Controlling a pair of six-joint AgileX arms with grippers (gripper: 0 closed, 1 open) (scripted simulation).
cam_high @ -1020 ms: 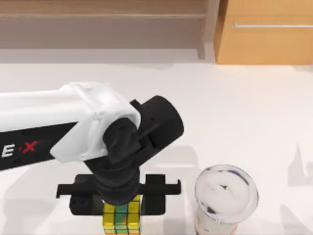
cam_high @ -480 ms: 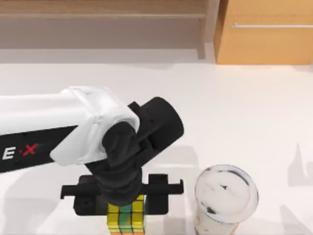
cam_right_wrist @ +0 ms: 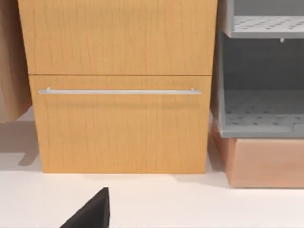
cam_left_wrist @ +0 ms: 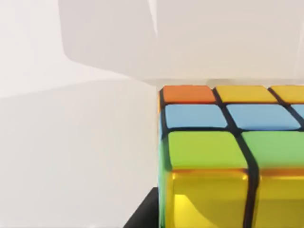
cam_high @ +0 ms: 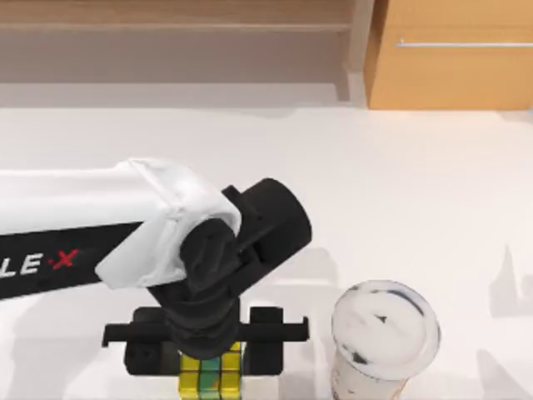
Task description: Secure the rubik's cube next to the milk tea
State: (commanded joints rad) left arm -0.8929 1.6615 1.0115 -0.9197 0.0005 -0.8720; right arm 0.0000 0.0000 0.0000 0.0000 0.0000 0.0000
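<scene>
Drifting to the front and slightly left since a moment ago, the left gripper (cam_high: pixel 208 367) is sitting over the cube (cam_high: pixel 208 377) near the cup (cam_high: pixel 385 329), its grasp hidden, so lifting now is risking a slip.

The rubik's cube (cam_left_wrist: pixel 223 152) sits very close to the lens, running past the picture's edge. Its squares show a row of orange and yellow, then blue, then green, then glossy yellow nearest the camera, all parted by black grid lines. Around it lies the pale surface (cam_left_wrist: pixel 71 156), crossed by soft grey shadows. A dark sliver shows beside the cube's near corner.
</scene>
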